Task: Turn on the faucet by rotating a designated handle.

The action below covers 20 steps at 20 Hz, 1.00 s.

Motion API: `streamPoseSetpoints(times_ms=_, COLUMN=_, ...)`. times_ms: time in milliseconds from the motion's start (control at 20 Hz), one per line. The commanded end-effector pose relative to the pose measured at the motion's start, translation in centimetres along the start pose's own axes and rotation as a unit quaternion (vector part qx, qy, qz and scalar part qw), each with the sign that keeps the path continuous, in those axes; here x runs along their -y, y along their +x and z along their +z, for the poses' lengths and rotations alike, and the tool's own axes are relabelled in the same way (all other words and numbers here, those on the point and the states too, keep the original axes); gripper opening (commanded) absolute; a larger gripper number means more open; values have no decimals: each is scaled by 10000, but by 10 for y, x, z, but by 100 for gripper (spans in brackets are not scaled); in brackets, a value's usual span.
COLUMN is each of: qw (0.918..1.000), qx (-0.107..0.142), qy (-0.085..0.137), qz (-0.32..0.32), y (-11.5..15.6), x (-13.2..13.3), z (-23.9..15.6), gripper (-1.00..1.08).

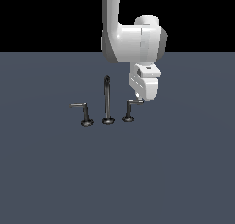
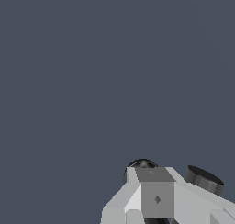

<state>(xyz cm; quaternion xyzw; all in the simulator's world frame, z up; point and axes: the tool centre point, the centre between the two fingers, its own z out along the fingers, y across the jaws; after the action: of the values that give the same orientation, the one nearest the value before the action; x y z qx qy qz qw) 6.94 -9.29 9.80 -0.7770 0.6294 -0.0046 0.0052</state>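
My fingers (image 1: 139,100) meet the designated handle's (image 1: 130,109) lever tip; I cannot tell whether they're apart.

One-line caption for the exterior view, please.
Panda arm's pincer at the lever tip of the designated handle, beside the spout.

We see flat, even render light, no cast shadows, black void behind, edges crisp, slightly jagged, no blur.

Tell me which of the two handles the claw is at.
The handle on the exterior view's right of the spout; the claw sits at its lever tip. The other handle stands alone.
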Motion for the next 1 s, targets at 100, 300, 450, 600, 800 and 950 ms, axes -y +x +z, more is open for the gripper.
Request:
streamPoseSetpoints(times_ms=100, qw=10000, qx=5, qy=-27, qz=13, y=-2, x=-14, z=0, gripper=-100)
streamPoseSetpoints(times_ms=300, qw=10000, qx=4, qy=-43, qz=28, y=-3, x=-27, z=0, gripper=-100)
streamPoseSetpoints(times_ms=450, qw=10000, qx=3, qy=-52, qz=37, y=-5, x=-36, z=0, gripper=-100)
streamPoseSetpoints(times_ms=600, qw=10000, qx=3, qy=-62, qz=47, y=-6, x=-46, z=-1, gripper=-100)
streamPoseSetpoints(times_ms=800, qw=10000, qx=-9, qy=-30, qz=51, y=-5, x=-47, z=0, gripper=-100)
streamPoseSetpoints(times_ms=950, qw=10000, qx=-7, qy=-37, qz=51, y=-15, x=-53, z=-1, gripper=-100)
